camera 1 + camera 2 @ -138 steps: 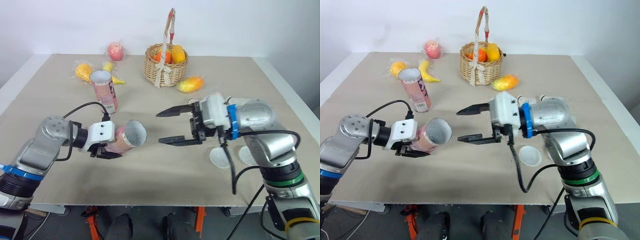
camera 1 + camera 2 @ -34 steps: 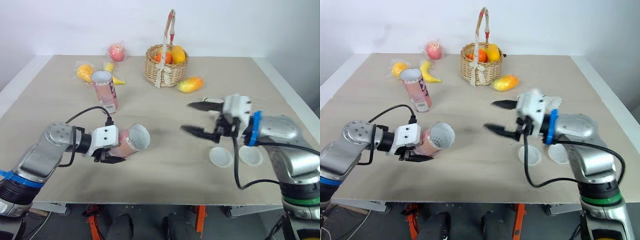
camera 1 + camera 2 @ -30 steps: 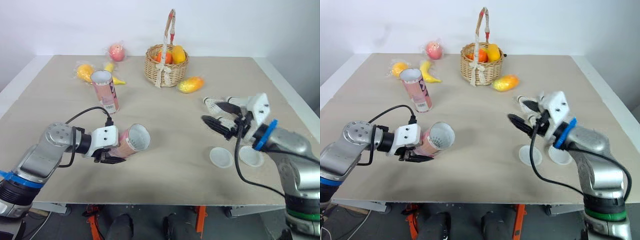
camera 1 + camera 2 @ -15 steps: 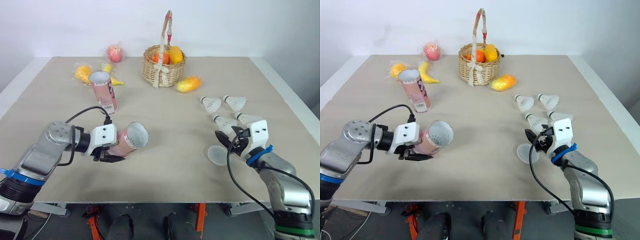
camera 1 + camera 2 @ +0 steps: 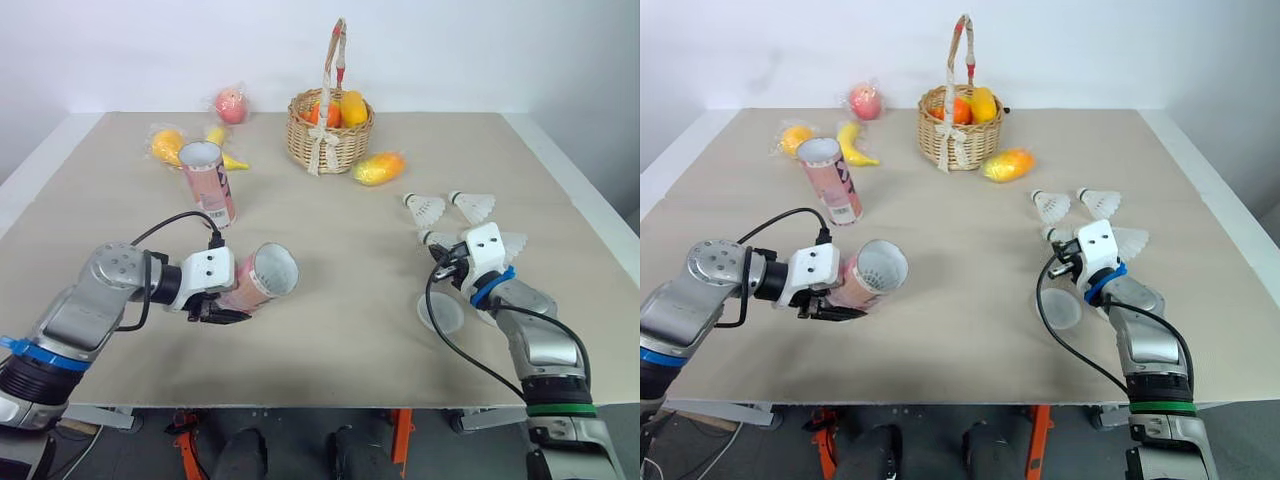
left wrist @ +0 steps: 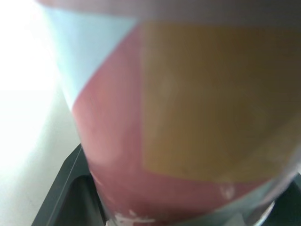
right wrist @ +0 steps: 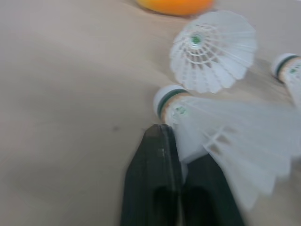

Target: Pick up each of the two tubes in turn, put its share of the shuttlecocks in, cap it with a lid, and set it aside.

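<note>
My left gripper [image 5: 232, 302] is shut on a pink tube [image 5: 262, 280], which it holds tilted just above the table with its open mouth facing right. In the left wrist view the tube [image 6: 188, 117] sits close between the black fingers [image 6: 66, 188]. A second pink tube [image 5: 208, 180] stands upright at the back left. My right gripper [image 5: 447, 262] is low among the white shuttlecocks [image 5: 424, 208], with its fingers shut together. One shuttlecock [image 7: 221, 136] lies against the fingertips; I cannot tell whether a feather is pinched. A white lid [image 5: 440, 312] lies just in front.
A wicker basket [image 5: 330, 130] of fruit stands at the back centre, with a mango [image 5: 378, 168] beside it. An apple [image 5: 230, 104], a bagged orange [image 5: 166, 143] and a banana [image 5: 228, 155] lie at the back left. The table's front edge [image 5: 320, 405] is close to both arms.
My right gripper came down from the table's middle to the shuttlecocks on the right, and its fingers closed. The left arm kept the tube still.
</note>
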Tool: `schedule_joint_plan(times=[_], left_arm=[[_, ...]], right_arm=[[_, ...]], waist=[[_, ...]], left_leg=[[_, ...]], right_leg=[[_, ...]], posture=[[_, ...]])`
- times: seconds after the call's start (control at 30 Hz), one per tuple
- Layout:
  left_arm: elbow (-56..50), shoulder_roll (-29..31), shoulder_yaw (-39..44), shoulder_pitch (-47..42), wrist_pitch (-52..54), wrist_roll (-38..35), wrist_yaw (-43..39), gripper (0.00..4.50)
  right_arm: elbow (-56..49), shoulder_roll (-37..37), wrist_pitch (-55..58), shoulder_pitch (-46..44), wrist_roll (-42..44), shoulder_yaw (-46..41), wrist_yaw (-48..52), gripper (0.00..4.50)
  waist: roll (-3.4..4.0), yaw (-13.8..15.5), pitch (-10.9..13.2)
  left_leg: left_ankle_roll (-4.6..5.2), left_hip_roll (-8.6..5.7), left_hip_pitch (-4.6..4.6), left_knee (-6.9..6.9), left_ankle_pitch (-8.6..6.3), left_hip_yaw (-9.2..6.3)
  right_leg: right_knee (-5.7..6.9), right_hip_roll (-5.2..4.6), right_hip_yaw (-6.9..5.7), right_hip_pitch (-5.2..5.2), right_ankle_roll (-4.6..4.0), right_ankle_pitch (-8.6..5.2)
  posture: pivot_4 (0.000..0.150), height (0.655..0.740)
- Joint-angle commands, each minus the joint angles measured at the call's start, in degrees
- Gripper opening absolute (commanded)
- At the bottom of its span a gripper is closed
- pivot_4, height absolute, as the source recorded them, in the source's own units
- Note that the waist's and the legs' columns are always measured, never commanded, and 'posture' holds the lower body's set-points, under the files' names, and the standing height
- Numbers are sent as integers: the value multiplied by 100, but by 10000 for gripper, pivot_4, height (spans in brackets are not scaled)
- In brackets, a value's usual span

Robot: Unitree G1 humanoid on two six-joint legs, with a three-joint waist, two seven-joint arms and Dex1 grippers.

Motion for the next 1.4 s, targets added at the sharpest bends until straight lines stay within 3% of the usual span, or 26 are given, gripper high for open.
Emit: schedule_joint_plan(times=[0.03,0.3,0.4,0.7,1.0,1.1,1.27,1.4], left_arm=[[-157,77,116,49,39,-15,47,29212],[-18,33,23,-78,-24,36,-38,29212],[58,-14,-20,-150,-58,52,-61,29212],[166,-103,-167,-272,-120,101,-84,29212],[68,-66,-101,-174,-75,105,-73,29212],[48,-60,-85,-157,-65,102,-62,29212],[34,-67,-88,-149,-55,89,-37,29212],[67,-83,-108,-163,-71,93,-40,29212]], right_arm=[[-582,-159,135,-40,203,-109,206,473],[-3472,-1013,792,-435,1799,349,2236,473],[-3974,-1370,874,-717,2220,578,2916,473],[-2729,-784,-245,-2189,850,2246,3558,473],[-2066,-331,-843,-2677,379,2862,4136,473],[-1973,-170,-602,-2847,467,2854,4178,10306],[-2196,-255,-64,-2866,900,2592,4330,34491],[-2190,-506,200,-2671,1441,1970,4381,34491]], waist=[[0,-1,0],[6,-2,4],[-2,8,6],[-5,-2,6],[-5,37,6],[-5,36,6],[-5,40,6],[-5,58,6]], left_leg=[[0,0,0,-1,0,0],[0,5,2,0,0,-3],[0,6,-1,0,0,-16],[2,7,1,11,2,-8],[0,3,-8,6,-3,-14],[-1,7,-7,7,-2,-19],[-2,7,-6,8,-1,-24],[-2,5,-9,8,-1,-26]], right_leg=[[0,0,0,-1,0,0],[1,4,-3,-2,1,-1],[-4,3,-19,4,-3,-5],[-6,1,-18,2,-4,9],[-6,-4,-22,0,-14,-3],[-4,-1,-30,0,-14,-3],[-3,-1,-34,3,-16,-1],[-4,-4,-35,3,-18,-2]], posture=[[1500,7400],[1500,7400],[1500,7400],[1500,7400],[1500,7400],[1500,7400],[1500,7400],[1500,7400]])
